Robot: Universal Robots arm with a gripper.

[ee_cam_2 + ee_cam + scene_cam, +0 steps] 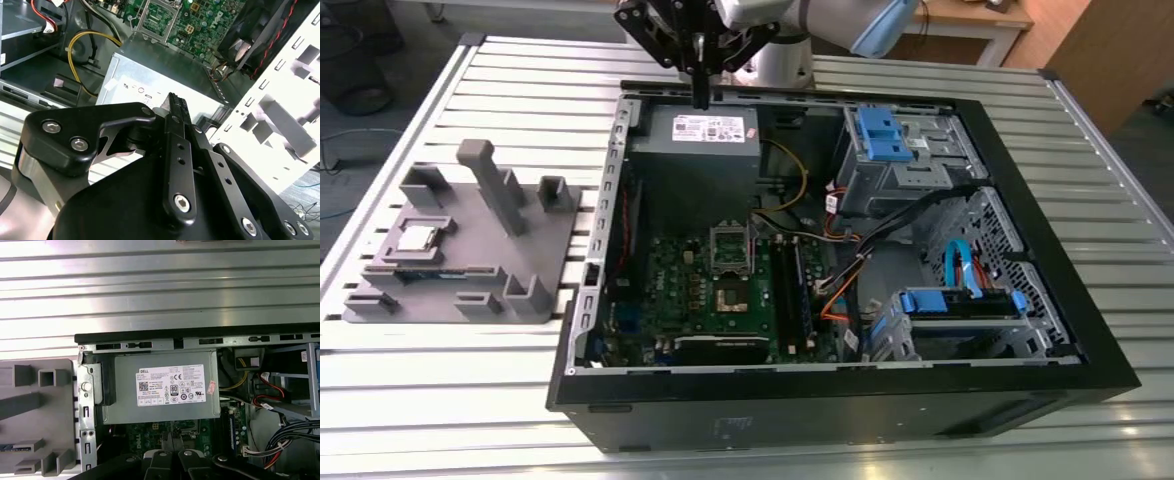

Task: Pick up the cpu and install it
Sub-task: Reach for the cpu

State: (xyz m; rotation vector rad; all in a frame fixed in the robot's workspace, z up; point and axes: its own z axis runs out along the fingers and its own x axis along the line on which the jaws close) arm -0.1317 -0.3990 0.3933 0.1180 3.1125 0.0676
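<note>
Exterior view: gripper (pixel 703 97) poised above power supply (pixel 704 128) at far end of open case (pixel 854 400), jaws pressed together, carrying nothing. cpu (pixel 416 238) lying flat on grey fixture (pixel 547 250) at the exterior view's left, well apart from gripper.

Second wrist view: fingertips (pixel 177 102) closed into 1 dark bar, socket (pixel 157 12) beyond.

First wrist view: power supply label directly underneath.

For the pickup, judged best: spread wide, stay level, pinch 2 opposite rims only.

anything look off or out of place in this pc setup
Nothing stands out. The cpu lies flat on the grey fixture at the exterior view's left, outside the open case, and the tool hangs above the power supply.
</note>
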